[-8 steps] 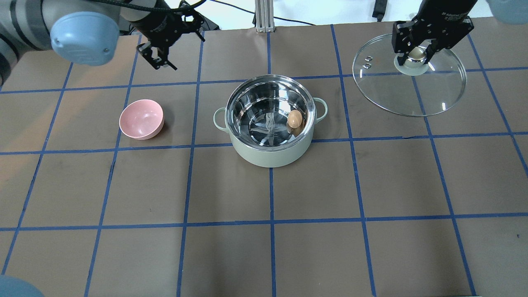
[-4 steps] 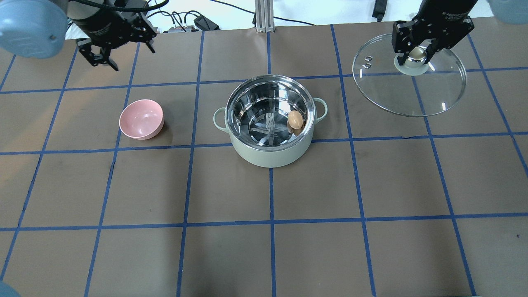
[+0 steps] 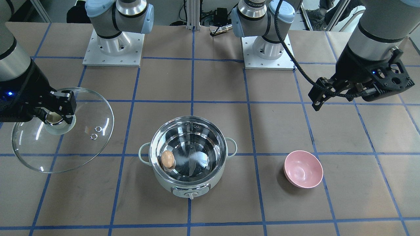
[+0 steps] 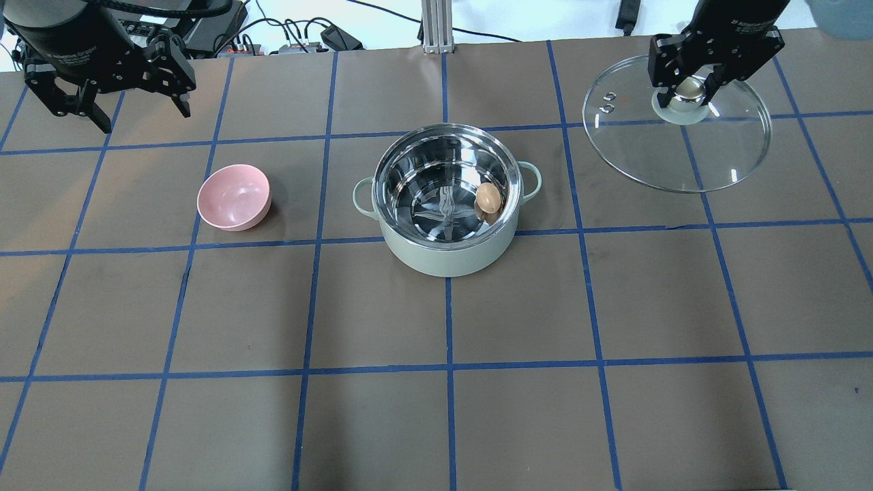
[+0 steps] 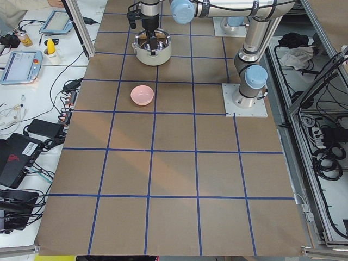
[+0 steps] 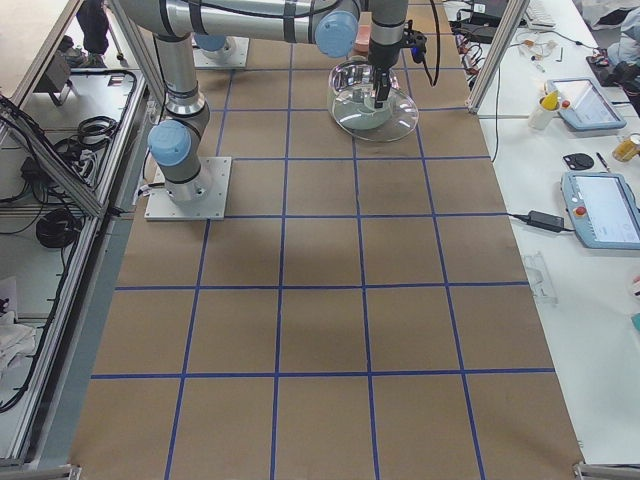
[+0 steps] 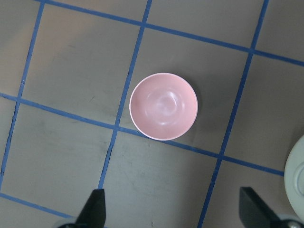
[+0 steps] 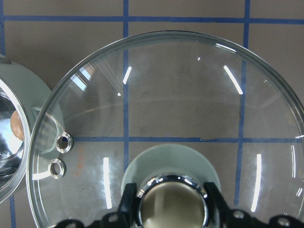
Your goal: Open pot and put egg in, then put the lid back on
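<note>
Table (image 4: 518, 307) — left gripper (image 4: 144, 117) farther left.

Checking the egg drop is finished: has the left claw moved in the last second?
Yes. The left claw has swung toward the overhead view's left edge, farther from the pot.

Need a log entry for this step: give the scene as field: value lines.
pot: open, no lid on it
egg: in pot, against its right wall
lid: off, right of pot, apart from it
right gripper: shut on lid
left gripper: open, empty, beyond bowl
bowl: pink, empty, left of pot
left to do: lid back on pot
</note>
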Robot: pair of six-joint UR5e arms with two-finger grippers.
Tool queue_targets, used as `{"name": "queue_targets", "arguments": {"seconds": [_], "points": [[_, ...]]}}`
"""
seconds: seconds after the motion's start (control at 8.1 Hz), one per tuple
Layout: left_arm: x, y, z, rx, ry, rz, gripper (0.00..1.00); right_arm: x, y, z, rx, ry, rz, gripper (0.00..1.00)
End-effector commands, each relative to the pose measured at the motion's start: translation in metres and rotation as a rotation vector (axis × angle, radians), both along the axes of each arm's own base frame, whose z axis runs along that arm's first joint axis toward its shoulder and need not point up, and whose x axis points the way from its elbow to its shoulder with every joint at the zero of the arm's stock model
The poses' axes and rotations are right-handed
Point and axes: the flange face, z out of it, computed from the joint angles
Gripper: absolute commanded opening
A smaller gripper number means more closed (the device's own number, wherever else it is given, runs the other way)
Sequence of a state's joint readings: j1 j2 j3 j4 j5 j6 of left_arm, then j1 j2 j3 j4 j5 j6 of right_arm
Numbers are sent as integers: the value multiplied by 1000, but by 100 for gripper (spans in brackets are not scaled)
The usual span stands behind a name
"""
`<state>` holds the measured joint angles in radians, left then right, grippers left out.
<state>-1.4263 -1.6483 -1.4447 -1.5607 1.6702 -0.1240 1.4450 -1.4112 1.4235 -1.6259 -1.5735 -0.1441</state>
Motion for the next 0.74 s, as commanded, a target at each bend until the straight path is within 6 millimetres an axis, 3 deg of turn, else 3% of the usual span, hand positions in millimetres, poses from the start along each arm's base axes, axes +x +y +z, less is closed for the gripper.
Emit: {"name": "queue_targets", "arguments": {"seconds": [0.0, 0.25, 0.37, 0.62], "points": [[-4, 4, -9, 41, 12, 98, 100, 1, 1, 1, -2, -2, -14, 18], [-11, 4, -12, 38, 19, 155, 100, 18, 1, 8, -19, -28, -65, 18], [-21, 6, -12, 41, 21, 139, 100, 51, 5, 10, -27, -39, -85, 18], [-38, 6, -15, 48, 20, 99, 100, 139, 14, -1, -22, -117, -151, 18]]}}
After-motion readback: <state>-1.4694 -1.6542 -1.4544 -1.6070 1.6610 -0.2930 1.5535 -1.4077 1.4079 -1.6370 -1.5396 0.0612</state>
